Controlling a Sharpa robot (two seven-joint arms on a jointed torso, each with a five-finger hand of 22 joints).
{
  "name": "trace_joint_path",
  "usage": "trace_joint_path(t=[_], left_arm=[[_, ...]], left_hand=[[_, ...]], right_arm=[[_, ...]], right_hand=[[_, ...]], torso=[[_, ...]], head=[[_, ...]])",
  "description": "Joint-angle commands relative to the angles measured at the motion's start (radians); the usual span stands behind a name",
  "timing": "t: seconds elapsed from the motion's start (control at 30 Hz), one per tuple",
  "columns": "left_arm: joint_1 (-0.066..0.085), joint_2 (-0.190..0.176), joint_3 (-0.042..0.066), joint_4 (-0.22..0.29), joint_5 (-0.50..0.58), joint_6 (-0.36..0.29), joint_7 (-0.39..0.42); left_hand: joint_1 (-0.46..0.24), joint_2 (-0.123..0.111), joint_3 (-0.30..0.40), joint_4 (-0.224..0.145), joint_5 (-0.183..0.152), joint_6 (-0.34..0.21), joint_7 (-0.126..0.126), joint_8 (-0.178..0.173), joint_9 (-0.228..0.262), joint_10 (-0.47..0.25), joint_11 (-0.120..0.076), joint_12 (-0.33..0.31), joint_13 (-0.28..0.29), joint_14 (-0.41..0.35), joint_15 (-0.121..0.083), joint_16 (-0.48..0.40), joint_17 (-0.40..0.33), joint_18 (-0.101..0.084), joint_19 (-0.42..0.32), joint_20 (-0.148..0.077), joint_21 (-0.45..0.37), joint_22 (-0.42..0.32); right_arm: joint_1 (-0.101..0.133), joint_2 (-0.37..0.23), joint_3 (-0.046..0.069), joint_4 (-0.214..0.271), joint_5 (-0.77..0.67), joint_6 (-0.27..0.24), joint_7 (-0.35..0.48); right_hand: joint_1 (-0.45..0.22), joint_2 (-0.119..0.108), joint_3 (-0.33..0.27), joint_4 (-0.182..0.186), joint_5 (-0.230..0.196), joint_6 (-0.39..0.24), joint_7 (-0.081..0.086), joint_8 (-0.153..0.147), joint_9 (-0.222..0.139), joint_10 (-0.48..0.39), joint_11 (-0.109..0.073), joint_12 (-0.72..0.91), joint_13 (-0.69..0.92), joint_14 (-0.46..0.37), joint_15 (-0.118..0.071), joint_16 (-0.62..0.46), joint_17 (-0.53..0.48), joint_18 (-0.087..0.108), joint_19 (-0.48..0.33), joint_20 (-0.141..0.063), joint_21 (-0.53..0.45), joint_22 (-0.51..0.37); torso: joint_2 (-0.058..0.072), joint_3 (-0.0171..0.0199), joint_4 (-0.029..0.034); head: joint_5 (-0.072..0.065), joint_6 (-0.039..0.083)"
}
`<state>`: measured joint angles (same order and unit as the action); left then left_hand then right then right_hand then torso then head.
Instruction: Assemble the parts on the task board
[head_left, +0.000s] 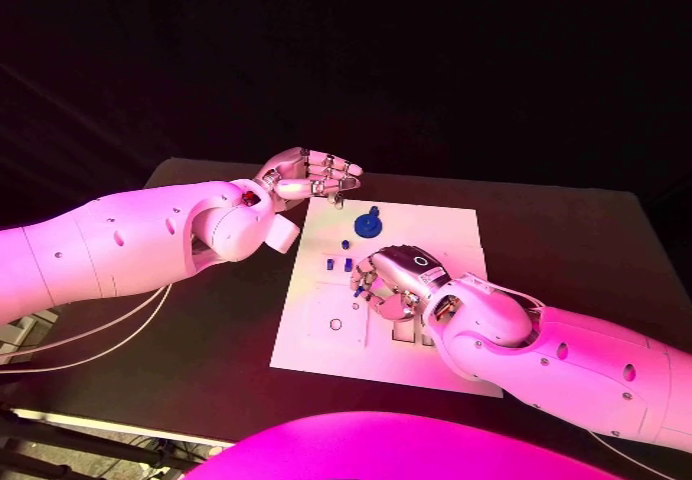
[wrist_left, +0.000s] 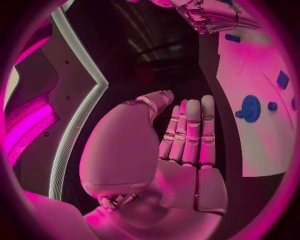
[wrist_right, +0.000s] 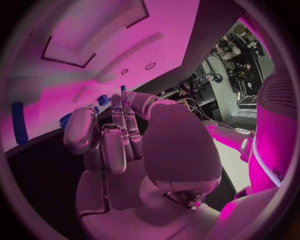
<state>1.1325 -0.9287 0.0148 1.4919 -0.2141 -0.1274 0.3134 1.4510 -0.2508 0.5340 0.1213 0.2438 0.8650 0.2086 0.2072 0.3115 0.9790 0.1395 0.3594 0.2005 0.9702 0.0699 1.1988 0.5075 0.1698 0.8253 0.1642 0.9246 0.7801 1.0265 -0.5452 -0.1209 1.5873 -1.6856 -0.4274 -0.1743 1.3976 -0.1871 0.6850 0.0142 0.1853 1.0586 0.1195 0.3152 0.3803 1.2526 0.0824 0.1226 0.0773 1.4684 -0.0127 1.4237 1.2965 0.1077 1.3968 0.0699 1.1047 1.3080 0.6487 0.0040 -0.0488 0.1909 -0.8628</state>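
Overhead, the right hand (head_left: 395, 283) hovers over the white task board (head_left: 433, 355), fingers curled on a small blue part (wrist_right: 103, 100); the left hand (head_left: 309, 174) curls empty beyond the board's far edge.

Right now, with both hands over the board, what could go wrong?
1. The right hand hovers well above the task board, right of the small blue pegs; a low sweep could knock them.
2. The left hand hovers at the board's far edge beside the blue gear; lowering might bump it or shift the board.
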Motion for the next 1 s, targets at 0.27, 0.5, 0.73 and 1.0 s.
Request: trace_joint_path(t=[0.27, 0.5, 0.73, 1.0], left_arm=[[0.001, 0.003, 0.001, 0.000, 0.013, 0.005, 0.005], [0.001, 0.002, 0.001, 0.000, 0.014, 0.008, 0.003], [0.001, 0.001, 0.001, -0.002, 0.014, 0.011, 0.000], [0.001, 0.000, 0.001, -0.003, 0.013, 0.015, -0.003]], left_hand=[[-0.001, 0.002, -0.006, 0.002, 0.006, -0.009, -0.002, 0.001, -0.001, -0.006, 0.001, 0.004, 0.002, -0.006, 0.000, -0.007, -0.001, 0.012, -0.004, 0.002, -0.003, -0.001], [0.000, 0.003, -0.006, 0.002, 0.006, -0.010, -0.002, 0.001, -0.002, -0.007, 0.001, 0.005, 0.003, -0.007, 0.001, -0.007, -0.001, 0.012, -0.004, 0.003, -0.003, -0.001], [0.000, 0.003, -0.006, 0.002, 0.006, -0.010, -0.002, 0.001, -0.002, -0.007, 0.001, 0.005, 0.003, -0.007, 0.001, -0.007, -0.001, 0.012, -0.004, 0.003, -0.003, -0.001], [0.000, 0.003, -0.007, 0.002, 0.006, -0.012, -0.001, 0.001, -0.002, -0.009, 0.002, 0.006, 0.003, -0.008, 0.002, -0.007, -0.001, 0.012, -0.005, 0.003, -0.004, -0.002]], right_arm=[[-0.009, 0.007, -0.003, 0.005, -0.027, 0.070, -0.022], [-0.012, 0.009, -0.004, 0.004, -0.032, 0.082, -0.034], [-0.013, 0.011, -0.004, -0.001, -0.039, 0.086, -0.042], [-0.016, 0.015, -0.004, -0.010, -0.046, 0.086, -0.052]], right_hand=[[-0.011, 0.003, 0.006, 0.000, -0.001, 0.003, 0.007, 0.003, 0.002, 0.034, -0.025, -0.005, 0.001, 0.052, -0.007, 0.000, -0.003, -0.018, 0.002, 0.003, -0.008, 0.072], [-0.011, 0.003, 0.006, 0.000, -0.001, 0.003, 0.007, 0.003, 0.002, 0.034, -0.025, -0.005, 0.001, 0.052, -0.007, 0.000, -0.003, -0.018, 0.002, 0.003, -0.008, 0.072], [-0.013, 0.003, 0.006, -0.001, -0.002, 0.002, 0.008, 0.002, 0.002, 0.035, -0.025, -0.006, 0.001, 0.051, -0.007, 0.000, -0.003, -0.018, 0.002, 0.004, -0.007, 0.072], [-0.013, 0.004, 0.007, -0.002, -0.002, 0.002, 0.008, 0.002, 0.003, 0.035, -0.025, -0.007, 0.001, 0.051, -0.007, 0.000, -0.003, -0.018, 0.002, 0.004, -0.007, 0.073]], torso=[[0.000, 0.0015, 0.0015], [-0.001, 0.0006, 0.0001], [-0.001, 0.0001, 0.0015], [0.000, 0.0009, 0.0016]], head=[[0.010, -0.010], [0.010, -0.010], [0.008, -0.010], [0.007, -0.010]])
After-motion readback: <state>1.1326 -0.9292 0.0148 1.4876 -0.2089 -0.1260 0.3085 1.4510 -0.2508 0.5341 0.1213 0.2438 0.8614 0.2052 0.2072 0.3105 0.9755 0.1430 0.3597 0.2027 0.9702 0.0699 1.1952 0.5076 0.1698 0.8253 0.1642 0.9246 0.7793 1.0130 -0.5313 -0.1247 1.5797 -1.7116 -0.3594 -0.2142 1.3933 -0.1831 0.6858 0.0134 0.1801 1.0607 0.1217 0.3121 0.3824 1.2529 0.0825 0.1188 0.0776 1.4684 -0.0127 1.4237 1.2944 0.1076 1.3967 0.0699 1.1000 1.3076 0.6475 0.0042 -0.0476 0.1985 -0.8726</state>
